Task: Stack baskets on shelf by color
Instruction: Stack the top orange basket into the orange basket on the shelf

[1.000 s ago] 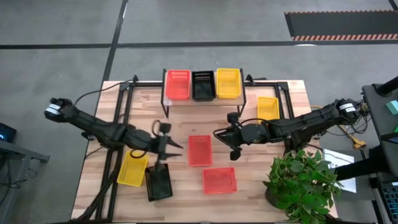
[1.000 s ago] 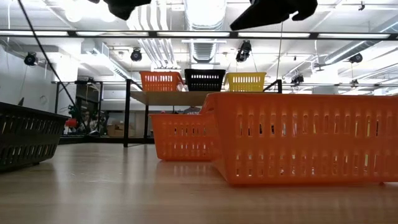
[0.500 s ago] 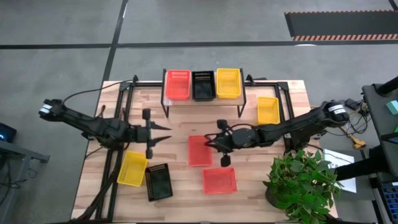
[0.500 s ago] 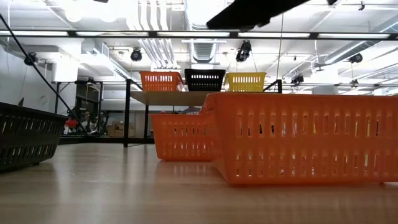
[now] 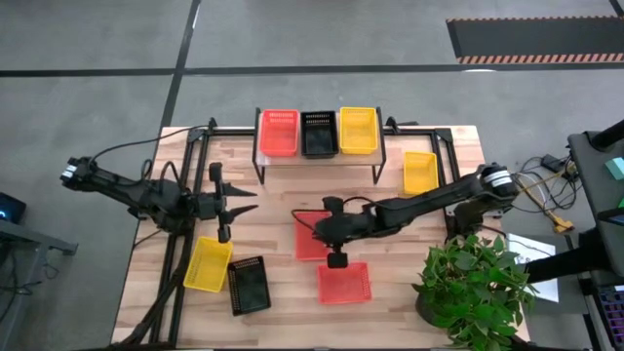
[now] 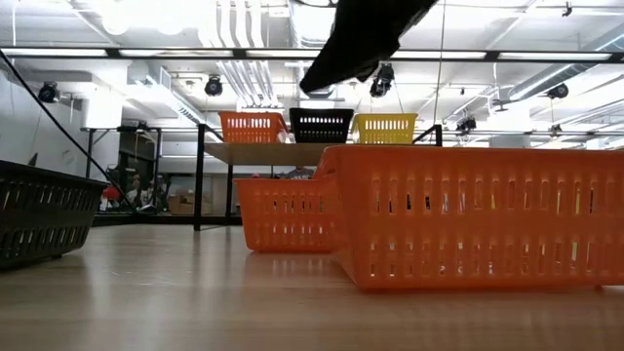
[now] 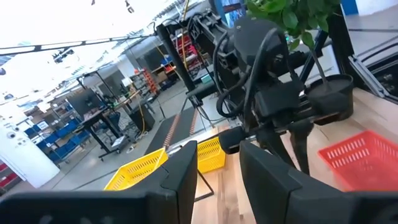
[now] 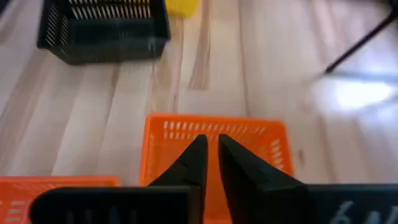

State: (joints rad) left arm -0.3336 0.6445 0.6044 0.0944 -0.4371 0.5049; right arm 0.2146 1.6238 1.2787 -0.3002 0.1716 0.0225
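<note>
1. Two red baskets sit mid-tabletop: one (image 5: 312, 235) just in front of the shelf (image 5: 317, 156), the other (image 5: 344, 283) nearer the front edge, the two close but apart.
2. Right gripper (image 5: 334, 255) hangs over the red basket nearer the shelf. In the right wrist view its fingers (image 8: 194, 163) are nearly together, only a narrow slit between, with nothing in them, and a red basket (image 8: 214, 149) lies straight ahead under the tips.
3. On the shelf, three baskets stand in a row: red (image 5: 279, 132), black (image 5: 318, 134), yellow (image 5: 358, 130).
4. Another yellow basket (image 5: 420, 172) lies on the tabletop (image 5: 283, 205) beside the shelf's right end, well clear of both grippers.
5. Front left of the tabletop, a yellow basket (image 5: 208, 263) and a black basket (image 5: 248, 285) lie side by side, just touching or nearly so.
6. Left gripper (image 5: 232, 202) hovers over bare wood left of centre, behind that yellow basket. Its fingers are partly open and hold nothing.
7. From table height, a red basket (image 6: 473, 214) fills the near right, a second one (image 6: 288, 214) sits behind it, and a black basket (image 6: 44, 222) shows at the left edge.
8. A potted plant (image 5: 473, 283) stands at the tabletop's front right corner, near the right arm.
</note>
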